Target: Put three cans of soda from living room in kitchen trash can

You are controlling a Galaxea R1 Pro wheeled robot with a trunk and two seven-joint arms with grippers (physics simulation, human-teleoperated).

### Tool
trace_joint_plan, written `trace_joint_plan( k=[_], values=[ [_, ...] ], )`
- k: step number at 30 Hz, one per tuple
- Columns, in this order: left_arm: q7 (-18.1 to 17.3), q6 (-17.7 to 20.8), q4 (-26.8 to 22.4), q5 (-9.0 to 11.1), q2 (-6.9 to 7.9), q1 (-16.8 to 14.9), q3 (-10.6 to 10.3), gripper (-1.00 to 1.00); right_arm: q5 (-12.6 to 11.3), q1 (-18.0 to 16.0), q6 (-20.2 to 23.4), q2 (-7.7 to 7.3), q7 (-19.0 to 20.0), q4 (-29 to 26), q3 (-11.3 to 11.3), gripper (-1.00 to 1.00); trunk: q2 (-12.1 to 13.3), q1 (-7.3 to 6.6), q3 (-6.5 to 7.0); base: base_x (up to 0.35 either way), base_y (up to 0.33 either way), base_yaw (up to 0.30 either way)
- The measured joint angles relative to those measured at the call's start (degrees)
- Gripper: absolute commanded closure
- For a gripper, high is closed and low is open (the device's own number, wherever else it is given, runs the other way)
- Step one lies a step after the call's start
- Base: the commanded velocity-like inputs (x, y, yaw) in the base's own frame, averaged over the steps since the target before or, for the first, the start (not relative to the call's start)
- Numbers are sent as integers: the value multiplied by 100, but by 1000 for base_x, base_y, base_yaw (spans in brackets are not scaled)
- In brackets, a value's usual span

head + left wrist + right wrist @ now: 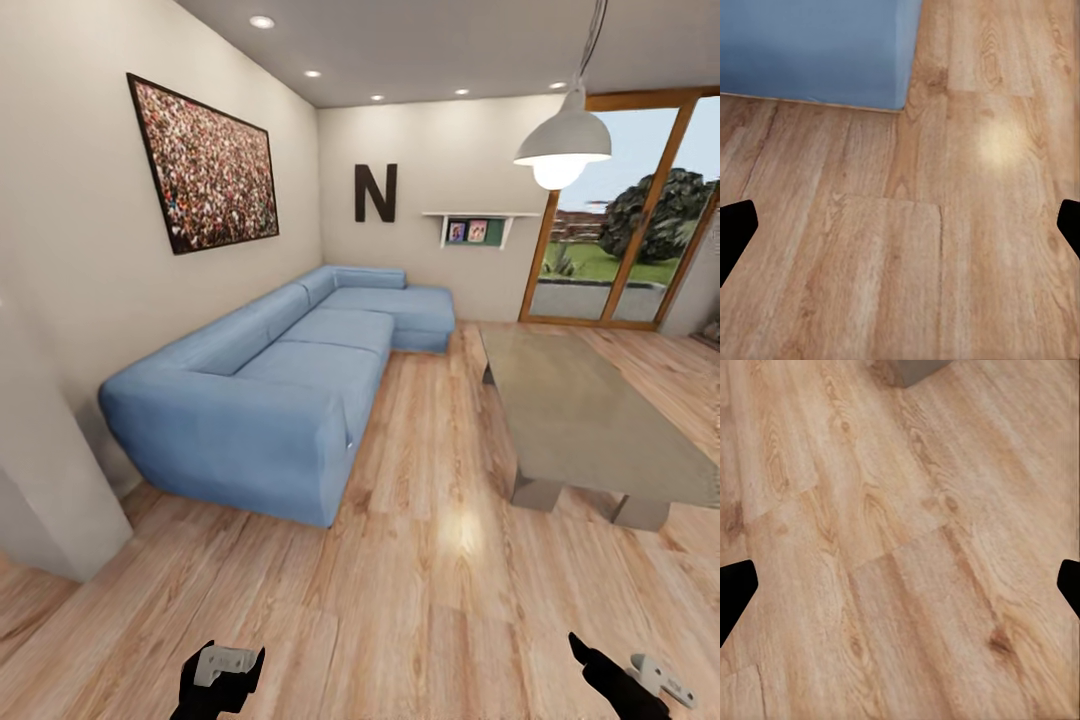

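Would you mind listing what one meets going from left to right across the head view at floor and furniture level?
Pale wall corner → blue sofa → bare wood floor → low table → glass doors to the garden.

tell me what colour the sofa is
Light blue all over; the sofa shows best in the head view.
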Motion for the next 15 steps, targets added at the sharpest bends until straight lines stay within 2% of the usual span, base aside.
trace_joint_plan(
  k=[15],
  values=[
    [-2, 0, 0, 1, 0, 0, 0, -100, 0, 3, -18, -14, 1, 0, -10, -100, 0, 0, -79, 0, 0, -195]
  ],
)
